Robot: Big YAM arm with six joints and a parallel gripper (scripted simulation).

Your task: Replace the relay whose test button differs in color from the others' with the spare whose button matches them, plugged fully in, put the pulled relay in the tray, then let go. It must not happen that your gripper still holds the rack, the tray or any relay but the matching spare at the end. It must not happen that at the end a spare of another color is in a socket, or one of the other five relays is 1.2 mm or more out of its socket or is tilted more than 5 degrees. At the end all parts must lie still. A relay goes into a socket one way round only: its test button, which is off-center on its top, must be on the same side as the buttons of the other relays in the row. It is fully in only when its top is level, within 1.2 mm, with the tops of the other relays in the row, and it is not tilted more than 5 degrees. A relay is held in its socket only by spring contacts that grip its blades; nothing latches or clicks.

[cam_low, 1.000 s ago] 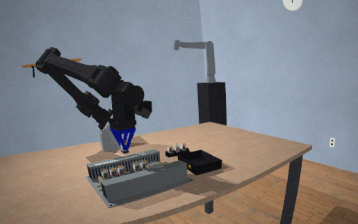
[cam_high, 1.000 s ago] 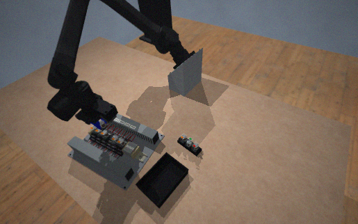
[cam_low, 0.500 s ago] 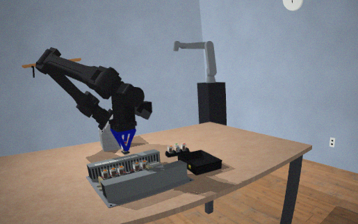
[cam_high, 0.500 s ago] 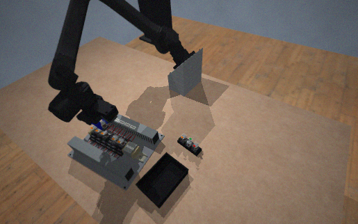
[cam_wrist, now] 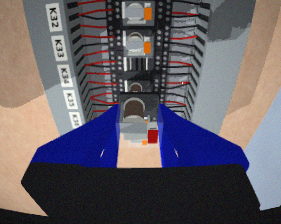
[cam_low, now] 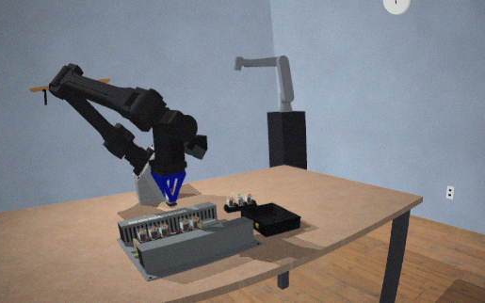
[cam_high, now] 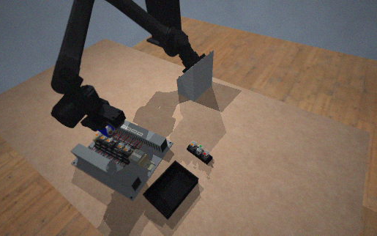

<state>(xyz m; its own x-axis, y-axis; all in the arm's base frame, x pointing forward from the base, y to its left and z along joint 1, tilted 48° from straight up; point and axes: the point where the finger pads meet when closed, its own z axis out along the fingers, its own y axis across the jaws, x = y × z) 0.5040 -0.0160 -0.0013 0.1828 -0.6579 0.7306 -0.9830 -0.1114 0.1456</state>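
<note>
My gripper (cam_high: 107,132) (cam_low: 171,202) (cam_wrist: 139,111) is shut on the red-button relay (cam_wrist: 134,109), held upright above the grey panel's back duct in the exterior view. Its red button is on the right in the wrist view. The row has several orange-button relays (cam_low: 142,234) (cam_wrist: 136,42), their buttons also on the right in the wrist view. An empty socket (cam_wrist: 136,64) shows in the row. The spare holder (cam_high: 194,152) (cam_low: 233,208) carries three spares: an orange-button spare (cam_high: 192,145) (cam_low: 230,200), a green-button one and a red-button one. The black tray (cam_high: 156,207) (cam_low: 281,228) looks empty.
Grey wiring ducts (cam_high: 103,166) (cam_low: 194,247) stand on both sides of the row, with red and black wires beside the sockets. The tray stands off the panel's end, near the spare holder. A grey angled plate (cam_high: 202,78) stands at the arm's base.
</note>
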